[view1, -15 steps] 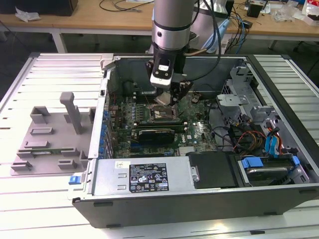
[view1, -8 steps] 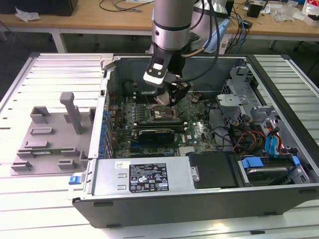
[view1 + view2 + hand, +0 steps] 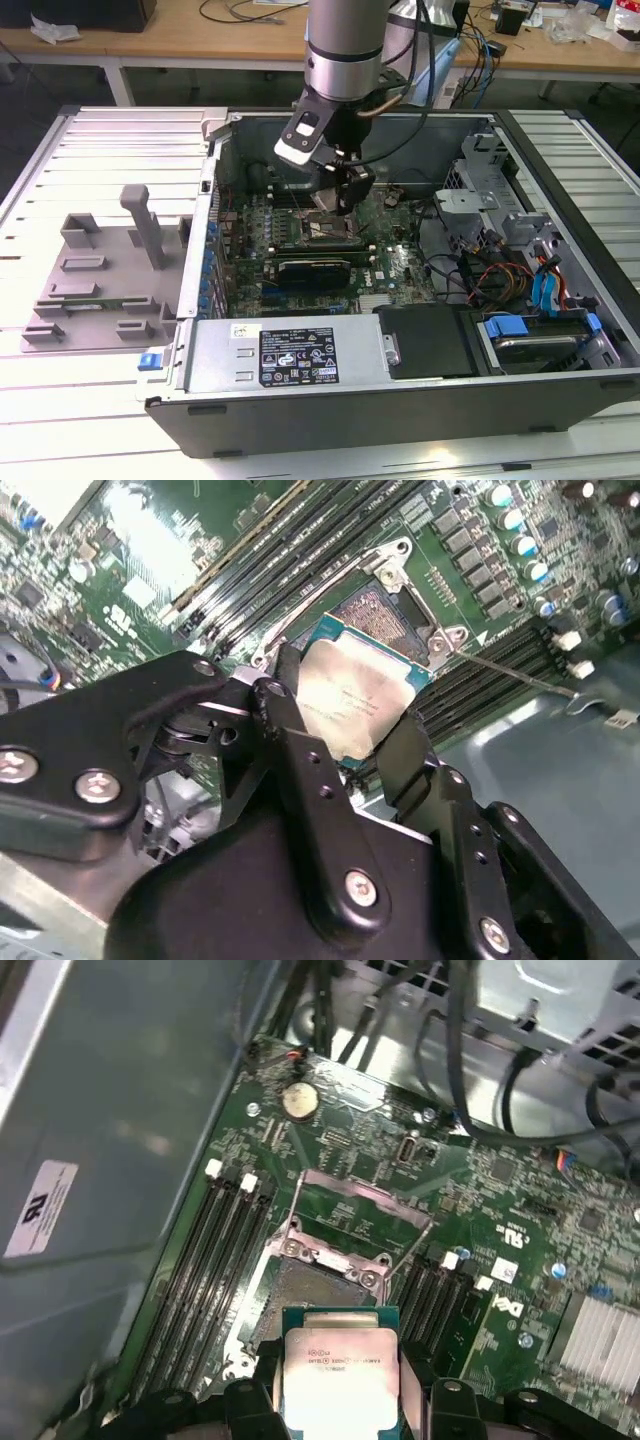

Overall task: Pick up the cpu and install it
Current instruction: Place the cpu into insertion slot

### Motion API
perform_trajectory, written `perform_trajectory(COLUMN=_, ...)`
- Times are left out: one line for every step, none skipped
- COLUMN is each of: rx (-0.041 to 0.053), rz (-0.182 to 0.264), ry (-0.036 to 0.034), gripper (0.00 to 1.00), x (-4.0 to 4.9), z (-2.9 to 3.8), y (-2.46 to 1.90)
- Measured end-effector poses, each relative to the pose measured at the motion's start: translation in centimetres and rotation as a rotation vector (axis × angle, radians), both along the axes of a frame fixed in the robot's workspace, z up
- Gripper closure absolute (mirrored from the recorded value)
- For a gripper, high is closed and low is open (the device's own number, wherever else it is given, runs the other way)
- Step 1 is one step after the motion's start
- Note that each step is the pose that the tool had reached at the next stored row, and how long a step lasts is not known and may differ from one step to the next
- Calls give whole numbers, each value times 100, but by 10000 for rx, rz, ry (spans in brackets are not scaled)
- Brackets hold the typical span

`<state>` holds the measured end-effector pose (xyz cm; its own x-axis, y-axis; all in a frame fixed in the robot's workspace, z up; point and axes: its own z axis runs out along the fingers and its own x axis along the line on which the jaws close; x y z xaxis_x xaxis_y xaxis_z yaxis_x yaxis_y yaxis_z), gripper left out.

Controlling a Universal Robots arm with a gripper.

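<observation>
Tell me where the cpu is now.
In both wrist views the cpu sits clamped between the jaws, close by the open socket on the motherboard.

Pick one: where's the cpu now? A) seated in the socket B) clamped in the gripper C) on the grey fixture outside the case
B: in the second wrist view the gripper is shut on the cpu, with the socket beyond it open and empty.

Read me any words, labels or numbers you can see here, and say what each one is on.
On the cpu, held in the gripper: faint print, too blurred to read.
On the power supply label: too small to read.
On the case wall sticker: blurred.
On the motherboard: markings blurred.
Nothing reads clearly.
</observation>
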<state>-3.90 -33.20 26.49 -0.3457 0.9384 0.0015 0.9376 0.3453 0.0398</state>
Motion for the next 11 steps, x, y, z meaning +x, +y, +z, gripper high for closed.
perform_trajectory(rx=0, rz=-169, ry=-1, gripper=45, x=0, z=0, y=0)
perform_trajectory(rx=0, rz=-300, ry=0, gripper=45, x=0, z=-1, y=0)
perform_trajectory(rx=0, rz=-726, ry=0, gripper=45, x=0, z=-1, y=0)
perform_trajectory(rx=0, rz=-1068, ry=0, gripper=45, x=0, z=-2, y=0)
perform_trajectory(rx=0, rz=-1412, ry=-1, gripper=45, x=0, z=-4, y=0)
perform_trajectory(rx=0, rz=-1759, ry=0, gripper=45, x=0, z=-5, y=0)
perform_trajectory(rx=0, rz=-2129, ry=0, gripper=45, x=0, z=-6, y=0)
perform_trajectory(rx=-1, rz=-2395, ry=0, gripper=45, x=0, z=-7, y=0)
perform_trajectory(rx=-1, rz=-2688, ry=1, gripper=45, x=0, z=-8, y=0)
perform_trajectory(rx=-1, rz=-2749, ry=0, gripper=45, x=0, z=-10, y=0)
perform_trajectory(rx=2, rz=-2768, ry=-1, gripper=45, x=0, z=-20, y=1)
